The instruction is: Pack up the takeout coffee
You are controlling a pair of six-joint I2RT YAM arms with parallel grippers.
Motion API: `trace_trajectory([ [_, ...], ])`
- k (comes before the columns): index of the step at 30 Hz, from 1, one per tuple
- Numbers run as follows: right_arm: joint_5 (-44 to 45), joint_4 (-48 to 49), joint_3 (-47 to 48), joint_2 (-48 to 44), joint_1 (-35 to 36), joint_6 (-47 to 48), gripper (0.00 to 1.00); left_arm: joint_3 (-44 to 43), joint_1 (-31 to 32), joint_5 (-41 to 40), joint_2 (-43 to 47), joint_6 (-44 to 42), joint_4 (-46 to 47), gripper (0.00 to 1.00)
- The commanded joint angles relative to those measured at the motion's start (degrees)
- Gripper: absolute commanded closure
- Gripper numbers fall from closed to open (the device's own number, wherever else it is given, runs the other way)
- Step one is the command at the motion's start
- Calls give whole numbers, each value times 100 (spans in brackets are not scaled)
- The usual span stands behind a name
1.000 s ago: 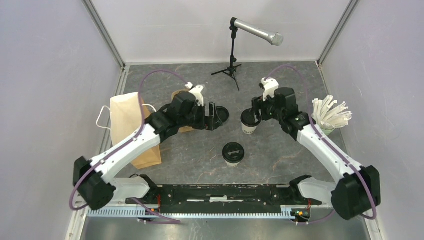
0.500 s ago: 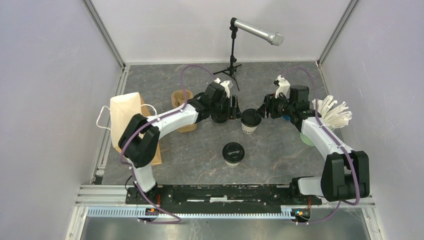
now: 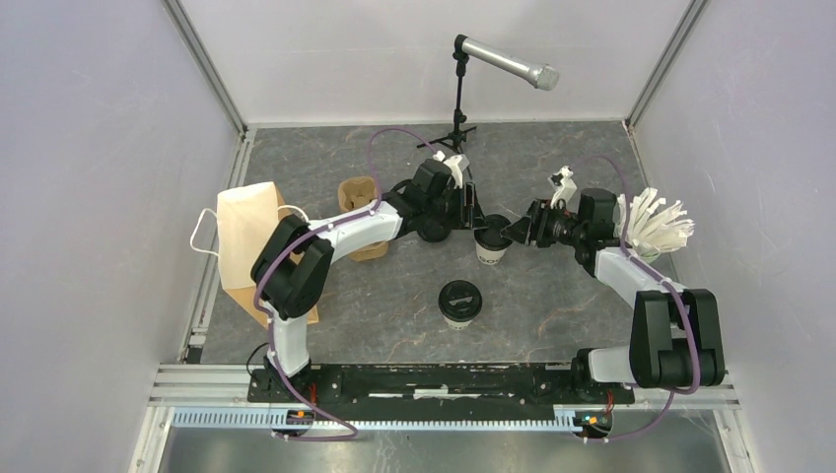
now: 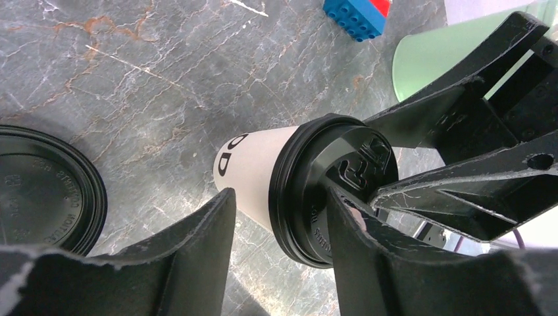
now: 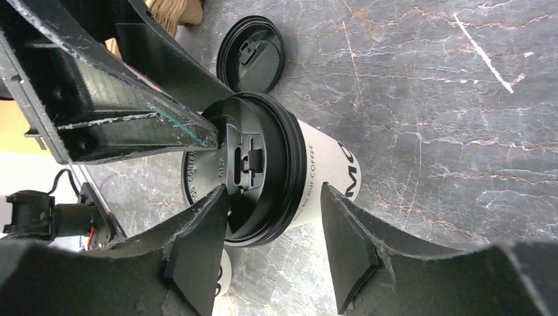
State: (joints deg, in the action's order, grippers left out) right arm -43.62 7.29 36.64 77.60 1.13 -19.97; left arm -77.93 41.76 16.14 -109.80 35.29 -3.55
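One takeout coffee, a white cup with dark lettering and a black lid, stands upright mid-table. My left gripper reaches it from the left and my right gripper from the right. In the left wrist view the left gripper is open astride the lid's rim, one finger over the lid top, the other beside the cup wall. The right gripper stands open the same way round the lid. A second lidded takeout coffee stands nearer the arms' bases.
A loose black lid lies left of the cup. The brown cup carrier and a paper bag are at the left. A green cup of straws and a blue brick are at the right. A microphone stand is behind.
Both arms stretched toward the middle cup and met at its lid. The left gripper came from the loose lid rightward. Both pairs of jaws narrowed.
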Motion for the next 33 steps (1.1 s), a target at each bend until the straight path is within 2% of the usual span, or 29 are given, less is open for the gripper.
trace_trajectory([
  [1,-297,666,-274,19,-72,-373,42,-80,-9,-73,-193,170,-7,43],
  [4,-351,1085,-642,-29,-240,-631,46,8,-1,-135,-220,199,-31,45],
  [8,-663,2149,-1133,47,-504,-1275,50,58,0,-138,-289,190,-62,47],
  [12,-675,2216,-1158,88,-578,-1303,56,58,-1,-217,-339,168,-142,48],
  [17,-789,2677,-1385,247,-587,-1549,58,37,-1,-345,-427,128,-287,49],
  [33,-289,2206,-1941,712,-561,-1097,58,117,-1,-544,-448,43,-514,52],
])
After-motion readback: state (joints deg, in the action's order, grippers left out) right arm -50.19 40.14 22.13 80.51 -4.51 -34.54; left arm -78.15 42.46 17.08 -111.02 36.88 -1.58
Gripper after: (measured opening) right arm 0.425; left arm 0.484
